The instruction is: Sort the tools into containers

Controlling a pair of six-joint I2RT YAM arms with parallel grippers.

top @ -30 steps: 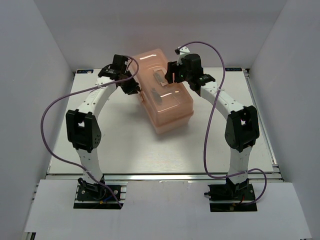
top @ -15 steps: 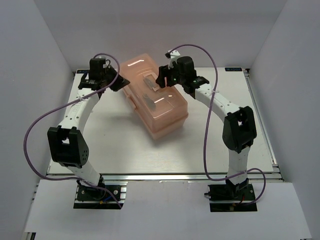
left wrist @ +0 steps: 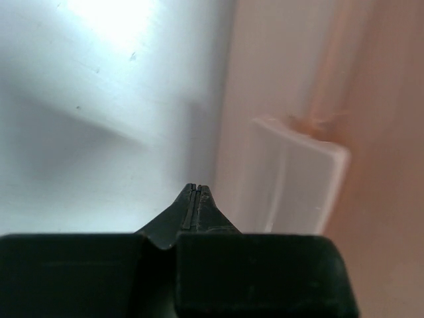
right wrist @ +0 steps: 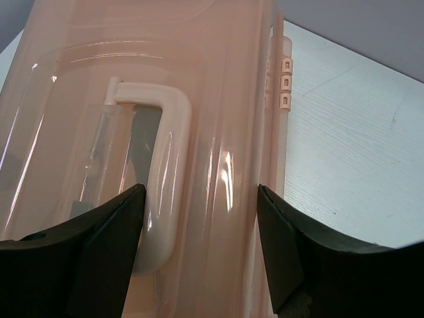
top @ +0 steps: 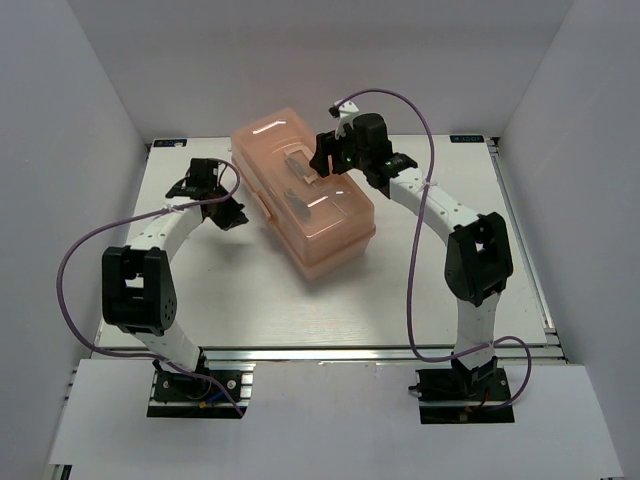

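The salmon-pink toolbox (top: 325,215) lies closed and slanted at the table's middle. No screwdriver can be made out; only dim dark shapes show through the lid. My left gripper (top: 232,214) is shut and empty, low by the toolbox's left side. In the left wrist view its tips (left wrist: 195,189) sit just left of the pale front latch (left wrist: 298,179). My right gripper (top: 325,158) is open over the lid's middle. In the right wrist view it (right wrist: 201,199) straddles the lid ridge (right wrist: 225,66), its left finger beside the salmon-pink moulded handle (right wrist: 165,165).
Salmon-pink hinge tabs (right wrist: 283,83) line the toolbox's right edge. Bare white table (top: 450,270) lies right of and in front of the toolbox. White walls enclose the table on three sides. Purple cables loop off both arms.
The toolbox has slid and turned a little to the left. My left gripper has come from the toolbox's far left corner toward me and down. My right gripper shifted left over the lid.
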